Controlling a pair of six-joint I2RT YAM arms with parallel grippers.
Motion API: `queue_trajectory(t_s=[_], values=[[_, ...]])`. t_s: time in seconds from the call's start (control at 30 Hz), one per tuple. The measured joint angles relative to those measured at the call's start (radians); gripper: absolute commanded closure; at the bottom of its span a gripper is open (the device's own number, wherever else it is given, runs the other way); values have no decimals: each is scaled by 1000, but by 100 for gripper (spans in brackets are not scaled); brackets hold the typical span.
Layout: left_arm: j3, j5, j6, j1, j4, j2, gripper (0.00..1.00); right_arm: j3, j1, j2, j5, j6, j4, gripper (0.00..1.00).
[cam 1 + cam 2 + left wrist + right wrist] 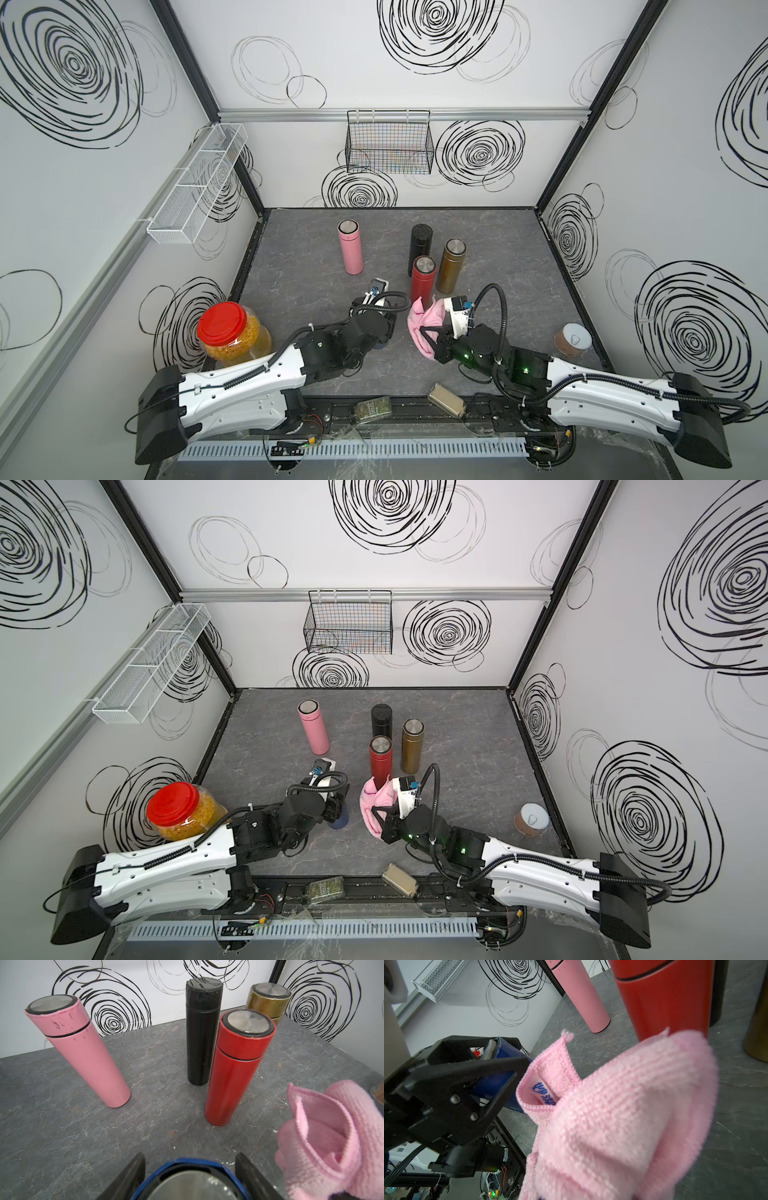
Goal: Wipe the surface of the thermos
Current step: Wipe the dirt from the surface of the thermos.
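Near the front of the grey tabletop [291, 257], the left gripper [190, 1156] clamps a dark blue metal thermos [191, 1184], while the right gripper [430, 343] pinches a bunched pink microfibre cloth [419, 320] just beside it.

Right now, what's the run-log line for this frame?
left end effector: shut on blue thermos | right end effector: shut on pink cloth | cloth beside thermos, apart

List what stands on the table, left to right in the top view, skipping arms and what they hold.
Red-lidded jar, pink thermos, gold thermos, small can. Black thermos and red thermos line up, so omitted.
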Motion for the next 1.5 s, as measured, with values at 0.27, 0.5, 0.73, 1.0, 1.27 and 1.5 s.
queue_trajectory(t_s=[0.27,0.5,0.73,1.0,1.27,1.5], values=[[-5,21,21,31,16,0,11,24,-43,7,-27,-55,-36,100],[-10,65,26,53,15,-28,10,67,-61,64,-63,-79,-40,100],[-56,99,28,49,21,-90,13,158,-71,70,-72,-109,-82,100],[-131,112,51,28,92,-89,35,322,-122,133,-129,-162,-101,100],[-163,92,97,7,164,-87,62,536,-238,323,-321,-163,-124,100],[-163,92,107,6,168,-88,100,553,-264,492,-591,-71,-60,100]])
